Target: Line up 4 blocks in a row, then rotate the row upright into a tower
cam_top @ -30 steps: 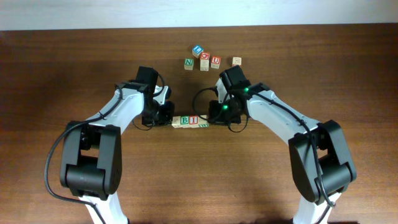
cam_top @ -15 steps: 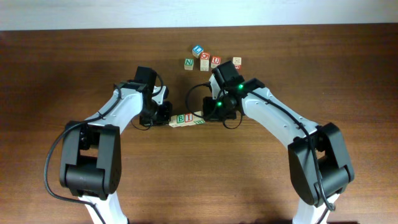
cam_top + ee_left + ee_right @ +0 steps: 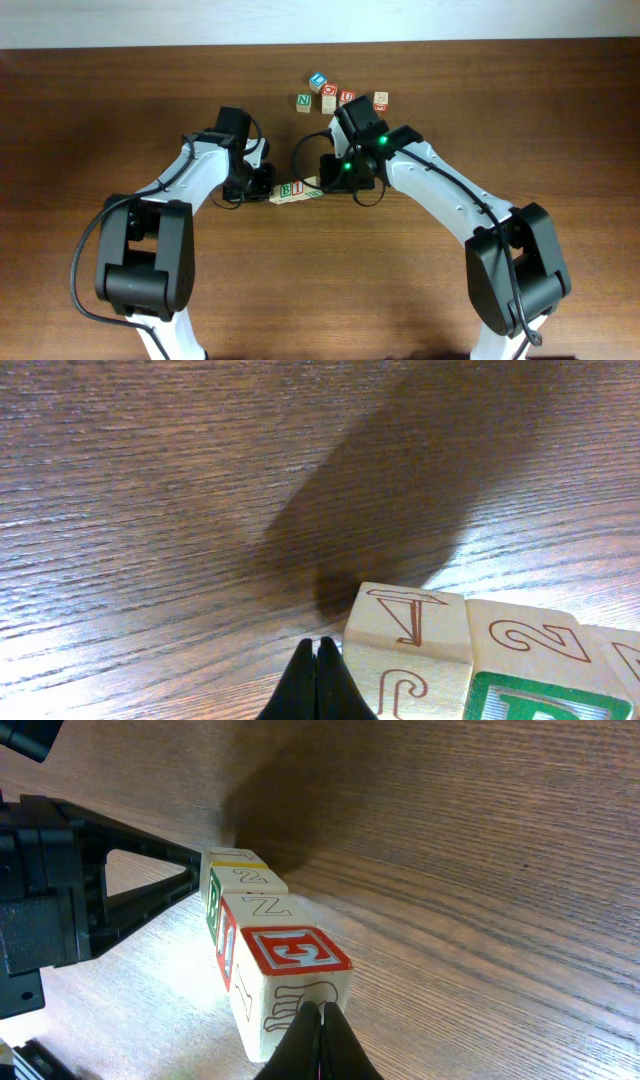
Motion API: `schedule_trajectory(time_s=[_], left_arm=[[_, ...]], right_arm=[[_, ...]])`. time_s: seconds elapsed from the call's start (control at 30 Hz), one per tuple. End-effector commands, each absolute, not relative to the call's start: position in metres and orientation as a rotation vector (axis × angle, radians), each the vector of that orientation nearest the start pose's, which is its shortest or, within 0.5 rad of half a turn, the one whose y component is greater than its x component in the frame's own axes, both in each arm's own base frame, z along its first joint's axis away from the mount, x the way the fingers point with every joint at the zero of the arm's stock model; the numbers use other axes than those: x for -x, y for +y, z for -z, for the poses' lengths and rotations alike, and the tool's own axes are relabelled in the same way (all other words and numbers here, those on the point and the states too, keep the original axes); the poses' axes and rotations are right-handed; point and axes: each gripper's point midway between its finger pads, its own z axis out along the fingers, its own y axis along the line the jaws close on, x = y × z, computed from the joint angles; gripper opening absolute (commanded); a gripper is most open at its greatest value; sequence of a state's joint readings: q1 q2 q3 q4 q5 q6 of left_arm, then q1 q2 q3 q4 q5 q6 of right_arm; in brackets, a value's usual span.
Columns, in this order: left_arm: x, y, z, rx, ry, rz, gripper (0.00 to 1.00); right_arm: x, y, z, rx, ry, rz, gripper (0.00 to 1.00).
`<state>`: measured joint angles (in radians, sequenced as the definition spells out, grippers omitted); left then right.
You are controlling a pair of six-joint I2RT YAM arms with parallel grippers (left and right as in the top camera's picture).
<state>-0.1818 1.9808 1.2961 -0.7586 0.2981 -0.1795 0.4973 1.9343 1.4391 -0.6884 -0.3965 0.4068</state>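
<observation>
Four blocks in one touching row at the middle of the table; turning step in hand.
Left gripper closed on nothing, tip at the row's left end; right gripper closed on nothing, tip raised against the red-lettered block at the right end; row slightly skewed, well apart from the spare blocks; advised: push the two ends in opposite directions at an even pace, lest the row buckle.

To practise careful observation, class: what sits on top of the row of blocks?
Nothing rests on the row of blocks; all four top faces show uncovered in the right wrist view. Their undersides are hidden.
</observation>
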Motion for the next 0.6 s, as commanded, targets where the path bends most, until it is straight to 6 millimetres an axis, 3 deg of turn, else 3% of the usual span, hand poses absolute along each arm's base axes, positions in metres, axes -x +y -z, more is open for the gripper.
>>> schedule_trajectory(time_s=[0.0, 0.57], left_arm=[[-0.3609, -0.1581, -0.024, -0.117, 3.007, 0.744, 0.0], [-0.3574, -0.1573, -0.0236, -0.112, 3.023, 0.743, 0.0]], right_arm=[[-0.3492, 0.3085, -0.1056, 0.377, 2.795, -0.917, 0.04], [-0.3547, 0.3097, -0.112, 0.376, 2.776, -0.907, 0.04]])
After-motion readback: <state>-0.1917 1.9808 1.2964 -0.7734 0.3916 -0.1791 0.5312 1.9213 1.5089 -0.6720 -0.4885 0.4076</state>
